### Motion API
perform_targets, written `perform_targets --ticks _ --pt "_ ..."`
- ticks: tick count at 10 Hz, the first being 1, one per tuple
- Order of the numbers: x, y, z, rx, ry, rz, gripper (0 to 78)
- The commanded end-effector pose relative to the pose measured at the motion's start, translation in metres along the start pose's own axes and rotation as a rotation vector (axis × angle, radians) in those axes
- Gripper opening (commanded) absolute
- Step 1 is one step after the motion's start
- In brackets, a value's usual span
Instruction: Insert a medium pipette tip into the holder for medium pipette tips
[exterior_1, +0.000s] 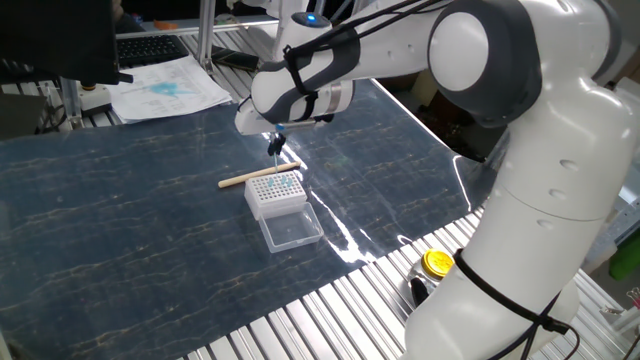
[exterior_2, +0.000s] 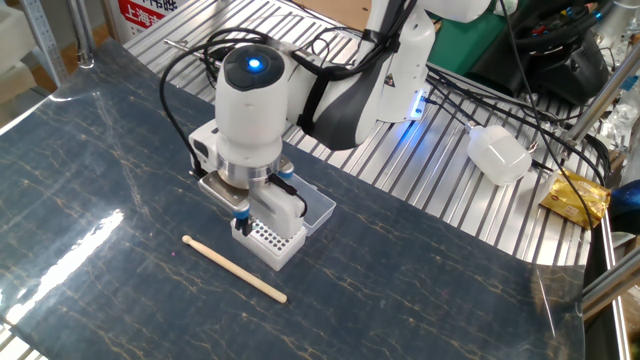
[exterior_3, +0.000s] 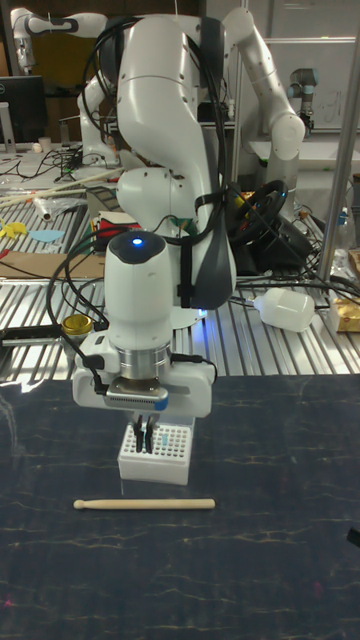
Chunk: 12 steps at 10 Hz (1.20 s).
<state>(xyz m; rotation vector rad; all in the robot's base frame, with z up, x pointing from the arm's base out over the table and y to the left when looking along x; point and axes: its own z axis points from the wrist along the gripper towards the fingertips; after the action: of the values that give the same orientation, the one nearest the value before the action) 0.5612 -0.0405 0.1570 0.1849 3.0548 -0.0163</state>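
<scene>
The holder (exterior_1: 275, 192) is a small white rack with a grid of holes and a few teal tips in it; it also shows in the other fixed view (exterior_2: 274, 244) and in the tall view (exterior_3: 156, 457). My gripper (exterior_1: 277, 147) hangs just above the rack's far edge, fingers pressed together. A thin bluish sliver, the medium pipette tip (exterior_1: 276, 150), pokes down between them. In the other fixed view the gripper (exterior_2: 240, 224) hides the rack's left corner. In the tall view the gripper (exterior_3: 147, 440) points straight down over the rack's left holes.
A long beige wooden stick (exterior_1: 258, 177) lies beside the rack, also seen as the stick (exterior_2: 235, 268) and the stick (exterior_3: 144, 504). The rack's clear lid (exterior_1: 292, 230) lies open flat on the dark mat. Papers (exterior_1: 165, 88) sit at the far left; a clear jar with a yellow lid stands on the slatted table.
</scene>
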Motion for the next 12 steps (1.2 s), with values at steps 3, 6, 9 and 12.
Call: perform_targets --ticks 3,6,9,12 --pt "0.003 0.001 0.000 -0.005 -0.031 0.011 1.2" --pt "0.009 0.002 0.003 -0.008 -0.049 0.023 1.2" --pt "0.015 0.003 0.006 -0.009 -0.064 0.024 1.2" --pt "0.023 0.004 0.009 -0.008 -0.078 0.018 1.2"
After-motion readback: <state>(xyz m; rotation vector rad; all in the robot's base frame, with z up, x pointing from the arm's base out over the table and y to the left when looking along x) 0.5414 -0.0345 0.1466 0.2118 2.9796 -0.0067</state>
